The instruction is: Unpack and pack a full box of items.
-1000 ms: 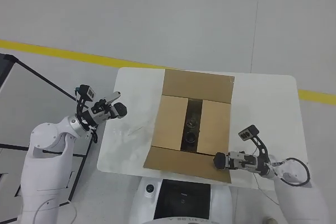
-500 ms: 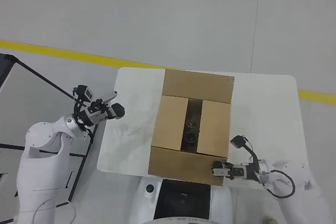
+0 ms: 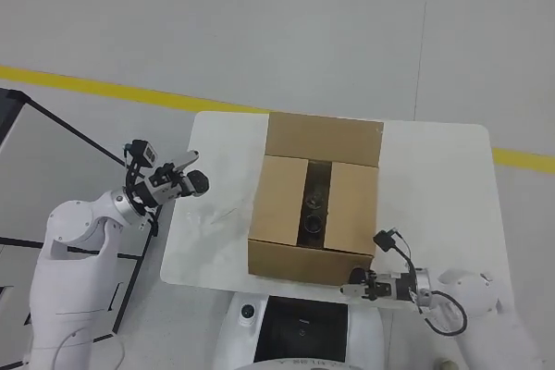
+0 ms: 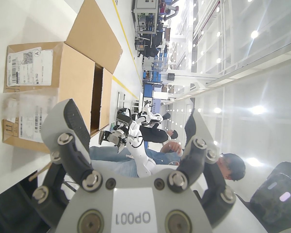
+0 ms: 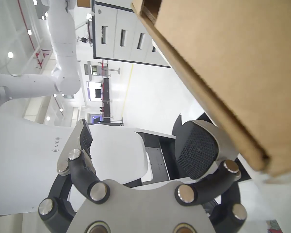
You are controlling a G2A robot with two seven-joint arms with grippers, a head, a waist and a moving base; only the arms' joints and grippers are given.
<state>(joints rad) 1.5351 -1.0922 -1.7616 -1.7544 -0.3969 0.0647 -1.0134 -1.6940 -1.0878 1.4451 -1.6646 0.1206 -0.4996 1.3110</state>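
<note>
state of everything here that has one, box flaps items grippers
box: upright, partly closed
side flaps: folded in, gap between them
far flap: open, angled outward
near flap: pushed down outside the box, not folded over the top
items: inside the box, seen through the gap
left gripper: jaws open, empty
right gripper: jaws open, empty, beside the near flap

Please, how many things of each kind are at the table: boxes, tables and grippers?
Cardboard box: 1
Table: 1
Grippers: 2, the left gripper and the right gripper, both open
Total: 4
The dark items inside the box are too hidden to count.
</note>
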